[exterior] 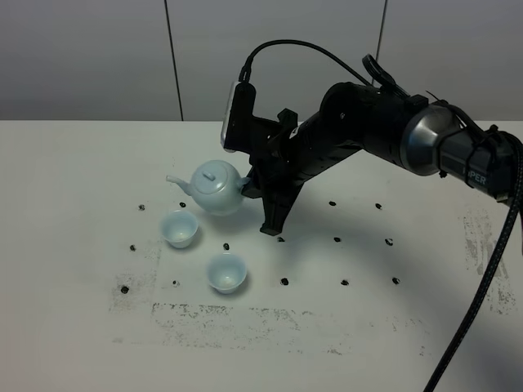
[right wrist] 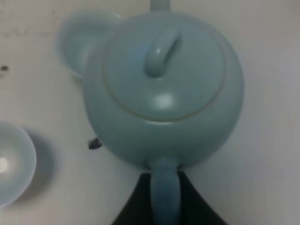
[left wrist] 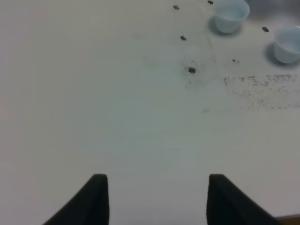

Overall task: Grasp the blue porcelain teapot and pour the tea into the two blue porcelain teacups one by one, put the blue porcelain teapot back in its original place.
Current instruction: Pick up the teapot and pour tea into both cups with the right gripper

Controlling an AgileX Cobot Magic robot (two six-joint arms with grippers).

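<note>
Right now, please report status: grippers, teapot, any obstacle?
Right gripper shut on teapot handle. Left gripper open, holding nothing. Teapot about upright, beside the cups. No obstacle seen.

- Exterior high: elevated, looks down across white tabletop (exterior: pixel 73 212) toward grey wall (exterior: pixel 90 57); wide.
- Left wrist: low over table, two small pale-blue glazed cups (left wrist: pixel 229 14), (left wrist: pixel 287 43) distant; shared with exterior.
- Right wrist: close above pale-blue round-bellied porcelain teapot (right wrist: pixel 164 93); also shared.

Right arm (exterior: pixel 359 122): bulky matte black, silver-grey joint ring (exterior: pixel 425 145), white lettering. Thin black cable (exterior: pixel 298 43) arcs above; braided hose (exterior: pixel 490 269) trails. Left gripper (left wrist: pixel 157 179): black tapered fingers (left wrist: pixel 96 201).
</note>
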